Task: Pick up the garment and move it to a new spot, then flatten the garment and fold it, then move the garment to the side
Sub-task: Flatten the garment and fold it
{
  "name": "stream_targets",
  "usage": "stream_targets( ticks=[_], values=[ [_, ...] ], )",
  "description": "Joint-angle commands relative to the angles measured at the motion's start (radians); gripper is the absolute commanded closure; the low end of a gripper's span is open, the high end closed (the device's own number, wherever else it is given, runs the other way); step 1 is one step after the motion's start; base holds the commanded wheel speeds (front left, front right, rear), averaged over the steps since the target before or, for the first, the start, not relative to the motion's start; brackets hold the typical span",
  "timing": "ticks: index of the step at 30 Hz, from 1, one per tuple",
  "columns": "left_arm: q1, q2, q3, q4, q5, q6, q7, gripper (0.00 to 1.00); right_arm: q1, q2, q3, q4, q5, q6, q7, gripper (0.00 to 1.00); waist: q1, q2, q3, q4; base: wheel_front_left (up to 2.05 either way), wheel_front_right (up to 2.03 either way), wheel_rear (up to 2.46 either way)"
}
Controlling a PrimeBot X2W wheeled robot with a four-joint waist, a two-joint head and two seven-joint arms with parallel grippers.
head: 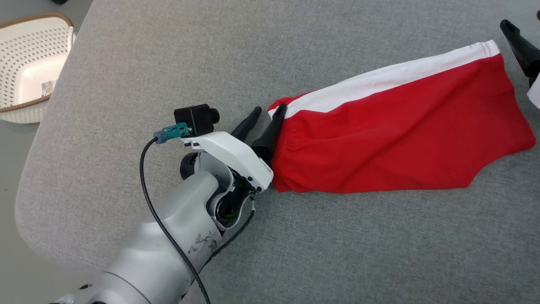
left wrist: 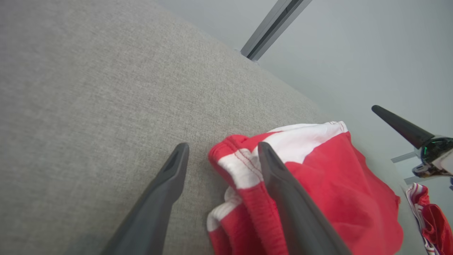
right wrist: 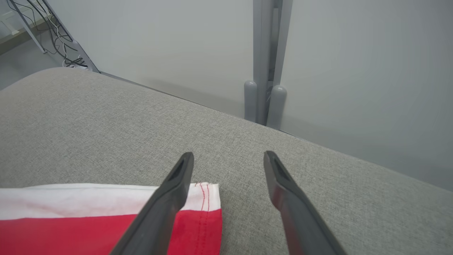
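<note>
The garment (head: pixel 400 126) is a pair of red shorts with a white side stripe, lying folded and fairly flat on the grey fabric table (head: pixel 295 50). My left gripper (head: pixel 268 116) stands open at the waistband end. In the left wrist view the gripper (left wrist: pixel 223 147) straddles the waistband corner of the garment (left wrist: pixel 329 184), with one finger lying over the cloth and nothing pinched. My right gripper (right wrist: pixel 229 155) is open just past the hem corner of the garment (right wrist: pixel 70 219). One of its fingers (head: pixel 518 42) shows at the head view's far right.
A white perforated basket (head: pixel 29 67) stands off the table's left corner. Another piece of red and white cloth (left wrist: pixel 428 219) shows beyond the shorts in the left wrist view. A grey post (right wrist: pixel 265 71) stands against the wall behind the table's far edge.
</note>
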Motion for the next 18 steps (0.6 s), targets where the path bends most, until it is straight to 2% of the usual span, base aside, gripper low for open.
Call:
stream_targets(
  ticks=[1,5,8,12,16,17,18],
  values=[
    [-0.027,0.005,0.004,0.017,0.019,0.01,-0.013,0.0,0.024,0.006,-0.008,0.005,0.007,0.0,-0.036,0.0,0.0,0.0,-0.018,-0.011,0.0,0.0,0.0],
    [-0.04,0.013,0.04,0.052,0.1,0.037,-0.028,0.0,0.06,0.012,-0.026,0.007,0.008,0.0,-0.143,0.0,0.0,0.0,-0.063,-0.034,0.0,0.0,0.0],
    [-0.025,0.04,0.148,0.01,0.224,0.073,-0.028,0.0,0.09,0.028,-0.048,0.006,-0.003,0.0,-0.207,0.0,0.0,0.0,-0.104,-0.057,0.0,0.0,0.0],
    [0.067,0.073,0.299,-0.11,0.431,0.136,-0.027,0.0,0.131,0.053,-0.098,-0.003,-0.06,0.0,-0.238,0.0,0.0,0.0,-0.16,-0.1,0.0,0.0,0.0],
    [0.172,0.09,0.433,-0.252,0.615,0.183,-0.028,0.0,0.188,0.076,-0.255,-0.073,-0.22,0.0,-0.239,0.0,0.0,0.0,-0.196,-0.143,0.0,0.0,0.0],
    [0.172,0.09,0.433,-0.252,0.615,0.183,-0.028,0.0,0.188,0.076,-0.255,-0.073,-0.22,0.0,-0.239,0.0,0.0,0.0,-0.196,-0.143,0.0,0.0,0.0],
    [0.204,0.089,0.462,-0.282,0.656,0.192,-0.028,0.0,0.222,0.09,-0.307,-0.096,-0.262,0.0,-0.237,0.0,0.0,0.0,-0.205,-0.152,0.0,0.0,0.0]
  ],
)
